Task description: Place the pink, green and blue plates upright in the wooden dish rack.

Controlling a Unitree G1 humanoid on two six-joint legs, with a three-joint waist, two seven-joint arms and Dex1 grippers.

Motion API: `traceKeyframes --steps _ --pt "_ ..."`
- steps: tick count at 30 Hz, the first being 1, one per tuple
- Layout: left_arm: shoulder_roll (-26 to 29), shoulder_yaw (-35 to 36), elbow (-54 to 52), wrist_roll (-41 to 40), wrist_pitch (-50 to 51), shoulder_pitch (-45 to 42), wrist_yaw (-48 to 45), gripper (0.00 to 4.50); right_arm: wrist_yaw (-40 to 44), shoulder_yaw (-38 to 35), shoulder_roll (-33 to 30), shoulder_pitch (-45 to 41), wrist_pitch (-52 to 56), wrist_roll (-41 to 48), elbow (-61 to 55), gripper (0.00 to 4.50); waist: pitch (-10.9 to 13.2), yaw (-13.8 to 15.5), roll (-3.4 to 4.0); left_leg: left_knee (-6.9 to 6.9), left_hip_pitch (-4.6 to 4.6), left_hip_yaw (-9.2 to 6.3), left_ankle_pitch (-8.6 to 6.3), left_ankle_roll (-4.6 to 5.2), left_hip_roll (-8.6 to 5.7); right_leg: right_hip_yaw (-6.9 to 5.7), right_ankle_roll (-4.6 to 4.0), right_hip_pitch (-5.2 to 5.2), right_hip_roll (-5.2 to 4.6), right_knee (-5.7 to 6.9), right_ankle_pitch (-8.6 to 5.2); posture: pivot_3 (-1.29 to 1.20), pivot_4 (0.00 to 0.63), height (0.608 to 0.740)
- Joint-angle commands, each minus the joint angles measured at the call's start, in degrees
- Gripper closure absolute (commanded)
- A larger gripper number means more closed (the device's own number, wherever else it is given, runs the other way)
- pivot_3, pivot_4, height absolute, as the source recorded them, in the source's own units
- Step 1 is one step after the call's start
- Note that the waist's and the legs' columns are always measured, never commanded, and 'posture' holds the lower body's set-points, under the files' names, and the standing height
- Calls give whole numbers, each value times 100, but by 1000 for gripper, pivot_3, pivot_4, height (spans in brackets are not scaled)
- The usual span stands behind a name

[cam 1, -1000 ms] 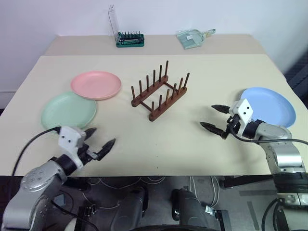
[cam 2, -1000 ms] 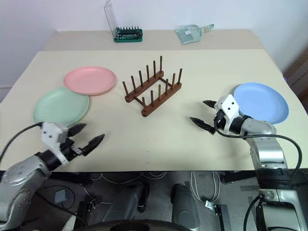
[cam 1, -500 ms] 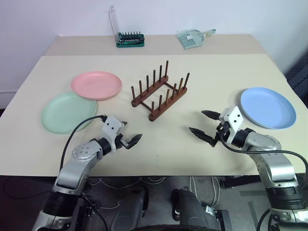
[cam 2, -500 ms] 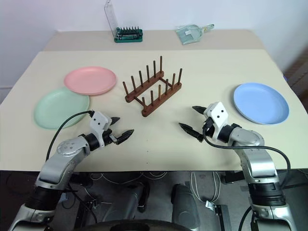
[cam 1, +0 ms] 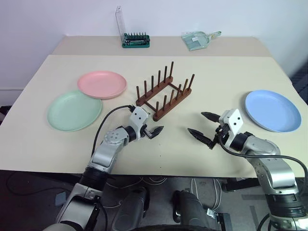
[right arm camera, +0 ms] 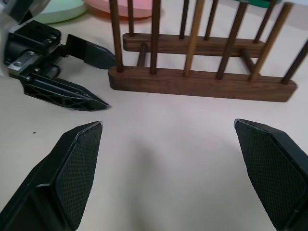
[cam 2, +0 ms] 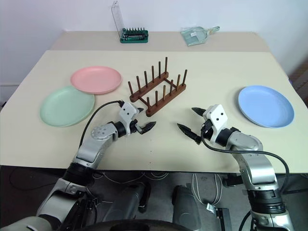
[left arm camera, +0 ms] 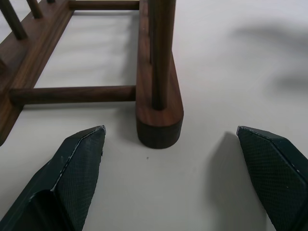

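Since a second ago, left hand (cam 1: 150, 128) nearer wooden dish rack (cam 1: 164, 96), spread.

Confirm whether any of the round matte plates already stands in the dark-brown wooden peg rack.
No: the dark-brown wooden peg rack is empty, and the pink, green and blue plates lie flat.

L gripper (cam 1: 151, 127) open just beside rack (cam 1: 164, 95) near end; R gripper (cam 1: 203, 126) open, apart; plates flat.

A beige counter (cam 1: 72, 149) fills the foreground. At its far edge stands a green screwdriver-bit case (cam 1: 135, 40) with its clear lid raised upright, and well to the right of it lies a clear dustpan (cam 1: 197, 39).
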Motion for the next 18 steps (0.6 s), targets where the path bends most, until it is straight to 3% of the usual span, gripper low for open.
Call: traceKeyframes --steps 1,2,5,11,18 --pt "-111 -170 342 127 13 -37 -45 0 -3 -16 25 -114 -60 74 -214 20 -2 2 2 0 1 0 0 0 0 0 0 1 0 0 0 0 150 740" --pt "-155 -155 411 134 -14 -82 -42 0 7 -6 20 -131 -64 71 -203 20 -3 2 3 1 2 0 0 0 0 -1 0 3 1 0 0 0 150 740" --pt "-319 -131 660 157 -111 -256 -14 864 40 5 2 -182 -70 67 -164 0 -4 3 3 2 14 0 0 0 -1 -2 2 15 0 -2 -1 0 150 740" --pt "-469 -84 824 150 -267 -309 -129 3756 68 -20 -25 -205 -61 59 -178 0 -5 1 3 0 19 -2 -1 2 -1 -6 5 23 0 -4 -2 0 150 740" --pt "-282 -8 670 116 -521 -245 -368 3759 255 -128 -268 -70 51 111 -246 0 -5 -5 3 0 20 -4 -1 1 -1 -7 5 23 1 -4 -2 0 150 740"
